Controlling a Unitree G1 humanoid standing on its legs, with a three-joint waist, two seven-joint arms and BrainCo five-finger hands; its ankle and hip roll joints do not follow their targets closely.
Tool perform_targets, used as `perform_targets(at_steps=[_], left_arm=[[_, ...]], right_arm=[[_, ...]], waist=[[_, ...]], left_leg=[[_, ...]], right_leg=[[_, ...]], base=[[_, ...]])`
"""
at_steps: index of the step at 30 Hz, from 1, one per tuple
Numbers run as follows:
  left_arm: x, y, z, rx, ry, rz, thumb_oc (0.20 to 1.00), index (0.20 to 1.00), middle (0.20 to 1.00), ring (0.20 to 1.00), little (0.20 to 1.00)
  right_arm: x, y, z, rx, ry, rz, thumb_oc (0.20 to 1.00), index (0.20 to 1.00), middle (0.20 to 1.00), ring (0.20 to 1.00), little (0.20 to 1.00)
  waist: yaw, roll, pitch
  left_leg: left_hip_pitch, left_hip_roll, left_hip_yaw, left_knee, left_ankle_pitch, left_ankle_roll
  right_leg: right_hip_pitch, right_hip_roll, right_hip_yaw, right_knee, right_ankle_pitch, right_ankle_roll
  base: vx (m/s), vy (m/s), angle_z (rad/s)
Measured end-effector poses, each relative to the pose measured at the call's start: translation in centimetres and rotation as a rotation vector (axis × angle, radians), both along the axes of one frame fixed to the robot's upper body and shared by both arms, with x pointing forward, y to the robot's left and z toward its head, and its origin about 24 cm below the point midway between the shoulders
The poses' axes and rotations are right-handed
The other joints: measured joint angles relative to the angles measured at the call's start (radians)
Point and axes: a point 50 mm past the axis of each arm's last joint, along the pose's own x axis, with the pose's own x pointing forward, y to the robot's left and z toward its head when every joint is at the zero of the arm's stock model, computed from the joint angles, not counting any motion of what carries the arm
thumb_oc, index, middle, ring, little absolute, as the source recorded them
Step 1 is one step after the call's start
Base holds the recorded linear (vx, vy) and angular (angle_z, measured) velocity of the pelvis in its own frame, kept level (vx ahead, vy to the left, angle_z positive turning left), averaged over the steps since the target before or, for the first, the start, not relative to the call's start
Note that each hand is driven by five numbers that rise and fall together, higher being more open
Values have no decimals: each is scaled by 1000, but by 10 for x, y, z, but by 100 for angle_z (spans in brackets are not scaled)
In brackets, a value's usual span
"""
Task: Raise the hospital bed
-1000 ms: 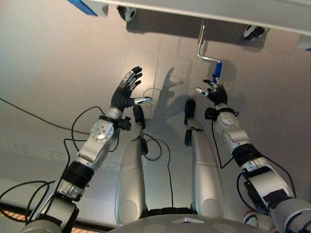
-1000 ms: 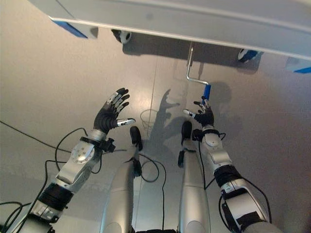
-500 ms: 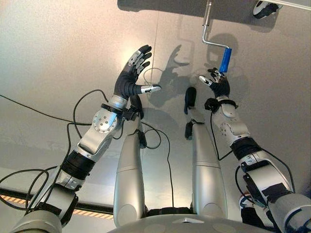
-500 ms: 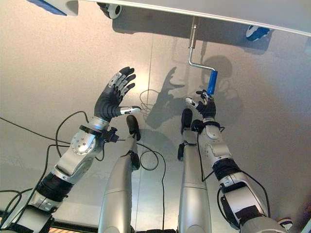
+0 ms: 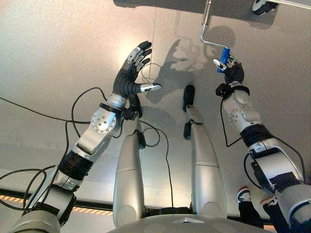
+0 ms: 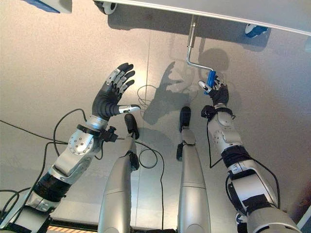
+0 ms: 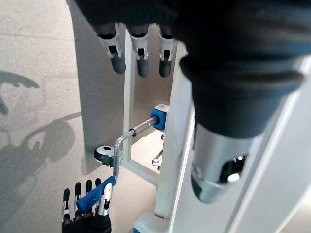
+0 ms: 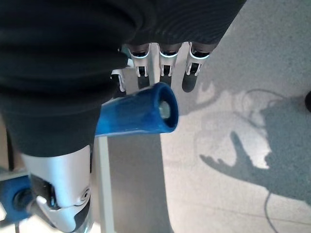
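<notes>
The bed's crank is a bent metal rod that hangs from under the bed frame and ends in a blue grip. My right hand is up against this grip. In the right wrist view the blue grip lies across the palm, with the fingers straight past it and the thumb apart, not curled round it. The left wrist view shows the same grip in front of the straight right fingers. My left hand is raised open over the floor, well left of the crank, holding nothing.
Bed caster wheels stand on the grey floor on either side of the crank. A blue corner piece of the bed is at the far left. A person's shoe is near my right elbow.
My right hand has moved down and right from just short of the blue grip until its palm lies against it. The left hand has barely moved. The camera shifted a little.
</notes>
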Motion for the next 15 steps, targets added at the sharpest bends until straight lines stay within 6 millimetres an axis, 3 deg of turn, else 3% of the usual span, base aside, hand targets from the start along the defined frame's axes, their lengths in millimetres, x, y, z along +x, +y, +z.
perform_targets(at_steps=[7, 10, 15], left_arm=[[-4, 8, 2, 55, -13, 11, 1000, 1000, 1000, 1000, 1000], [-5, 10, 3, 74, -16, 15, 1000, 1000, 1000, 1000, 1000], [-5, 8, 4, 88, -20, 3, 1000, 1000, 1000, 1000, 1000]], right_arm=[[-25, -20, 11, -151, -48, 111, 1000, 1000, 1000, 1000, 1000], [-26, -26, 16, -185, -45, 121, 1000, 1000, 1000, 1000, 1000], [-13, -12, 25, -200, -43, 180, 1000, 1000, 1000, 1000, 1000]], waist=[[-21, -32, -2], [-21, -32, -2], [-12, -32, -2]], left_leg=[[3, 0, -9, 0, 1, 1], [3, 0, -11, 0, 2, 1], [2, 0, -11, -1, 2, 1]], right_leg=[[15, -2, -10, -7, 0, 0], [15, -2, -10, -8, 0, 1], [13, -1, -10, -8, 0, 1]], base=[[7, -7, 2], [0, 0, 0], [0, 0, 0]])
